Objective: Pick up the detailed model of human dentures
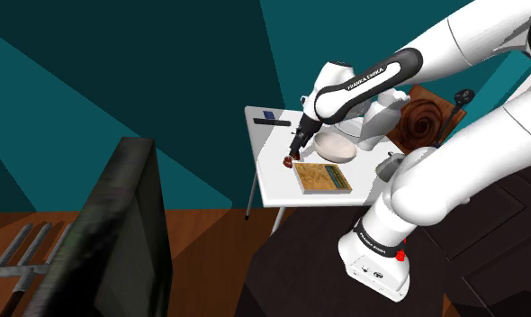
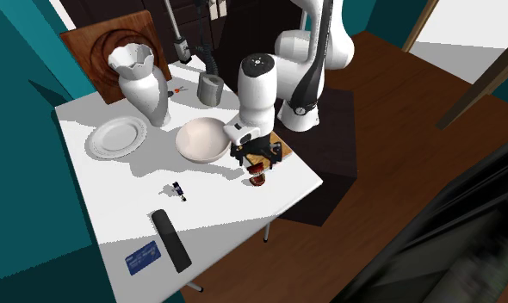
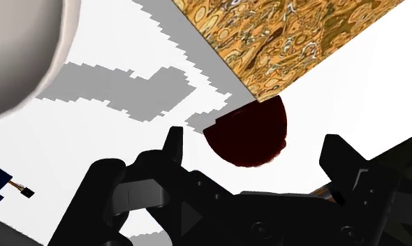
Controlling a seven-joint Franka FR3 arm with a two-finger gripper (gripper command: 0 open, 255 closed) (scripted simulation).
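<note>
Dentures (image 3: 250,136) lie at the corner of the patterned board (image 3: 295,42); the gripper (image 3: 257,166), fingers apart around them, could snag that board when closing.

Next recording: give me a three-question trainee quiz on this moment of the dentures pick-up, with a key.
1. True or false: the gripper is open, and the dark red dentures model is not yet clasped.
2. Multiple choice: what does the dentures model lie right beside? A, the blue card. B, the patterned board. C, the black remote.
3. Short answer: in the second exterior view, which tall thing stands next to the white plate?

Key: 1 true. 2 B. 3 the white vase.
</note>
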